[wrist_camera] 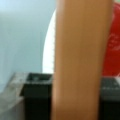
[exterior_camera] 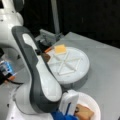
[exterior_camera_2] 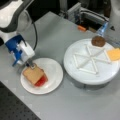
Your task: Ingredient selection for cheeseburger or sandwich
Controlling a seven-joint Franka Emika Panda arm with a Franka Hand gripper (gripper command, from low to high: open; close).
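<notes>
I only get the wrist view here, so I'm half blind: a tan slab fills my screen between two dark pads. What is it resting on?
Observer: The toast lies on a white plate, on top of a red tomato slice that pokes out from under it.
Operator: Where is the gripper on it?
Observer: The gripper is at the toast's edge toward a front view's top.
Operator: Anything left to pick from?
Observer: Yes, a yellow cheese square and a brown patty sit on the round white tray, at a front view's right.
</notes>
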